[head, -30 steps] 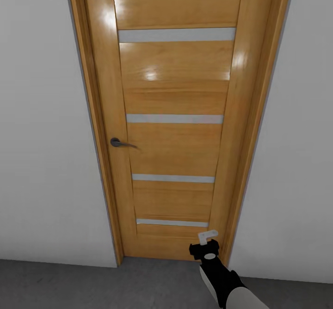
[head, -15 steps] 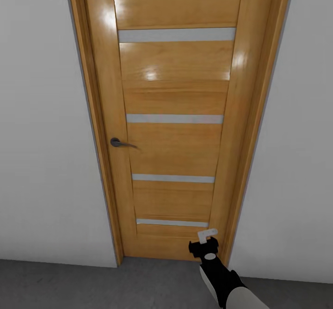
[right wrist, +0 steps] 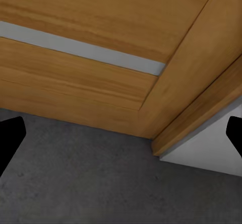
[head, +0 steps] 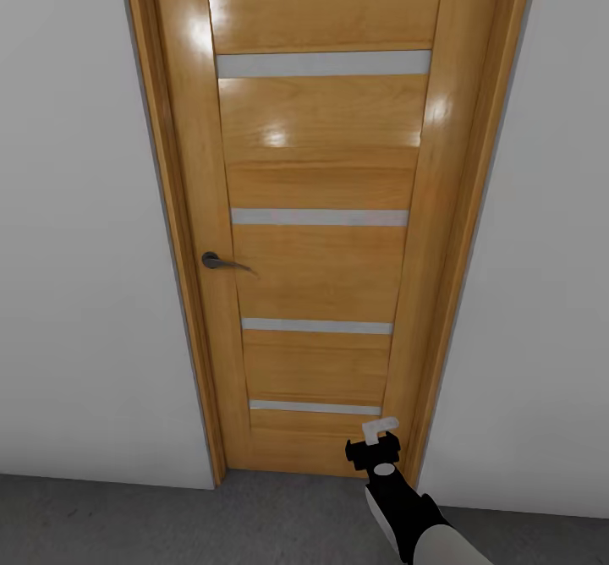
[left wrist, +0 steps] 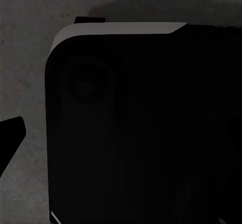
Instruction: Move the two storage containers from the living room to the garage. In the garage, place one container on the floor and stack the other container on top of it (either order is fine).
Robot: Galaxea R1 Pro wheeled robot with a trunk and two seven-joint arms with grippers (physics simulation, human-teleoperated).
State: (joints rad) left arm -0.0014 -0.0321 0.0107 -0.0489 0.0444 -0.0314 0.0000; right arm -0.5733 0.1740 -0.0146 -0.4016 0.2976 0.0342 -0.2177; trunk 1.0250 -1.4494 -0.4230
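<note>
The tall honey-coloured wooden door with grey glass strips [head: 317, 210] gets cut off by the head view's top edge. The robot's black-and-white right arm [head: 414, 518] runs off the bottom edge. In the left wrist view a big dark rounded block [left wrist: 146, 128] covers most of the mottled dark grey concrete floor [left wrist: 25, 48]; can't tell what that block is.
</note>
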